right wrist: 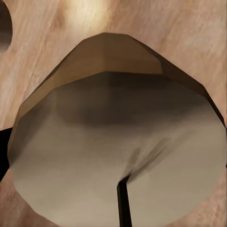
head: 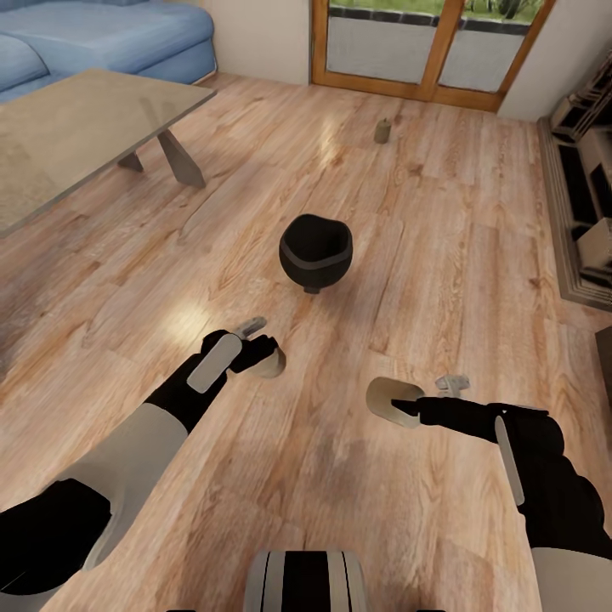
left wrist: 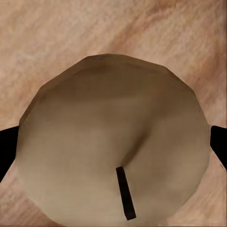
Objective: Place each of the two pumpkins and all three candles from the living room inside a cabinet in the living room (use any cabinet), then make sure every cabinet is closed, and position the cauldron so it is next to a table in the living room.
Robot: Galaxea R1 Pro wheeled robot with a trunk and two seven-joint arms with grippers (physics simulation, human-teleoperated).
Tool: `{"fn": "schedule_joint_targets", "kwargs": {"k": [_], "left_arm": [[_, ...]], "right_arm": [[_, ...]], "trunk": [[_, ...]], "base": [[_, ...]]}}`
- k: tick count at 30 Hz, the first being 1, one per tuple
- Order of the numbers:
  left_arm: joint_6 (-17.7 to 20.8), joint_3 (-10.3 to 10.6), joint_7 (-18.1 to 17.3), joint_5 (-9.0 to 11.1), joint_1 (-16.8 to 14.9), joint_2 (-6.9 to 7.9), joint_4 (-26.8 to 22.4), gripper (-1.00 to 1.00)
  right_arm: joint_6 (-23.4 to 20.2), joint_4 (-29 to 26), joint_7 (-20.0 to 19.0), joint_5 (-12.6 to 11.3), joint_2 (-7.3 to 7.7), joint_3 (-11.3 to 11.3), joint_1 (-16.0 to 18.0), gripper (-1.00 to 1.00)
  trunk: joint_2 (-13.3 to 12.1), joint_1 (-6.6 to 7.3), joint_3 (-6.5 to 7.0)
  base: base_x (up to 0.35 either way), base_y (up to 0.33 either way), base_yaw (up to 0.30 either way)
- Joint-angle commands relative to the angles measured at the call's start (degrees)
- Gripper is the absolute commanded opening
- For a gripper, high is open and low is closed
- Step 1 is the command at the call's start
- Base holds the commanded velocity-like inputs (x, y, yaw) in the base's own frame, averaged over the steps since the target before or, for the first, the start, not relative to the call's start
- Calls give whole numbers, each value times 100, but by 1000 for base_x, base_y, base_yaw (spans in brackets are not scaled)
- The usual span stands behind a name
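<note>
Your left claw (head: 265, 357) is clamped on a candle (head: 270, 364), and your right claw (head: 406, 406) grips a second candle (head: 389, 399). The third candle (head: 382, 130) stands far ahead on the floor (head: 442, 255), beyond the cauldron (head: 315, 252). Both arms are loaded; the worktop (head: 76, 127) lies ahead-left.

Both arms share one scheme: a pale beige-grey sleeve section nearer the body, then glossy black casing running out to the wrist. On the left arm a flat grey strip lies along the black housing just behind the left claw (head: 259, 344). A similar narrow grey strip marks the black forearm behind the right claw (head: 425, 399), whose small grey part may be a finger. Below, the trunk top shows as rounded grey with black bands.
</note>
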State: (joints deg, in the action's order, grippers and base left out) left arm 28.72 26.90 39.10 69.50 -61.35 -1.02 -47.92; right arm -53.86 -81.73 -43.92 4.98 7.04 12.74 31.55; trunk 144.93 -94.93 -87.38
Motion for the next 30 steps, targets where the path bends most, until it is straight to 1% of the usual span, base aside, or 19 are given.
{"fn": "schedule_joint_targets", "kwargs": {"k": [1,11,17,30], "left_arm": [[11,0,1,-26,0,-2,6,-100],[11,9,9,-33,0,-19,45,-100],[11,73,10,-33,0,-21,62,-100],[-11,79,-6,-24,7,-19,72,-100]], "right_arm": [[-2,-1,6,-6,3,0,0,-100],[-26,-19,48,30,16,-5,0,-100],[-11,-27,19,15,12,8,0,-100],[-6,-11,15,12,6,9,-1,-100]], "trunk": [[-2,2,23],[-15,28,244],[-23,43,377],[-40,77,665]], "base": [[0,0,0],[0,0,0],[0,0,0],[0,0,0]]}}
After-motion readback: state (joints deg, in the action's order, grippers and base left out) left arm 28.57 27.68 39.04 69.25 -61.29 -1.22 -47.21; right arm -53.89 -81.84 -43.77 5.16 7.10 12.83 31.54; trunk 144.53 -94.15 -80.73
